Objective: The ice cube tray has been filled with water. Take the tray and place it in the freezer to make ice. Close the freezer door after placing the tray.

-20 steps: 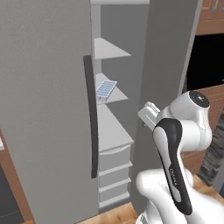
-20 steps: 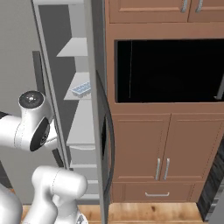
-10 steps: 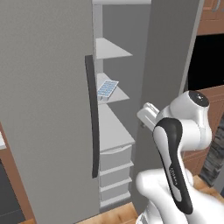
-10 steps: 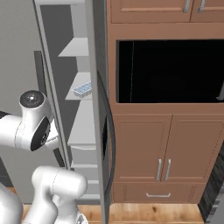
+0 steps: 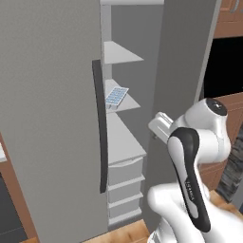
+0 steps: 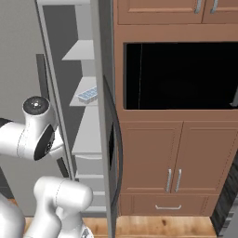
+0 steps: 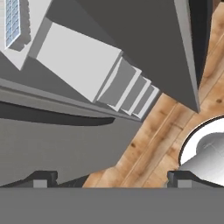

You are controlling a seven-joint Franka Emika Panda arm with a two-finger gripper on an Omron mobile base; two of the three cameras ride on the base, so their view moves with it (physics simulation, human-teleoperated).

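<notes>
The ice cube tray (image 5: pixel 116 97) lies on a freezer (image 5: pixel 124 142) shelf behind the freezer door (image 5: pixel 52 118); gripper (image 7: pixel 109 178), empty and apparently spread wide, hangs just outside the freezer

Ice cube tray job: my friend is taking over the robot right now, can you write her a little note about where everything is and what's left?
Tool: open, holding nothing, pointing down past the freezer's drawers at the wood floor.
Ice cube tray: already lying on a middle shelf inside the freezer.
Freezer door: swung open, with its black handle facing the cabinets.
Done: tray placed.
Left: push the freezer door shut.
</notes>
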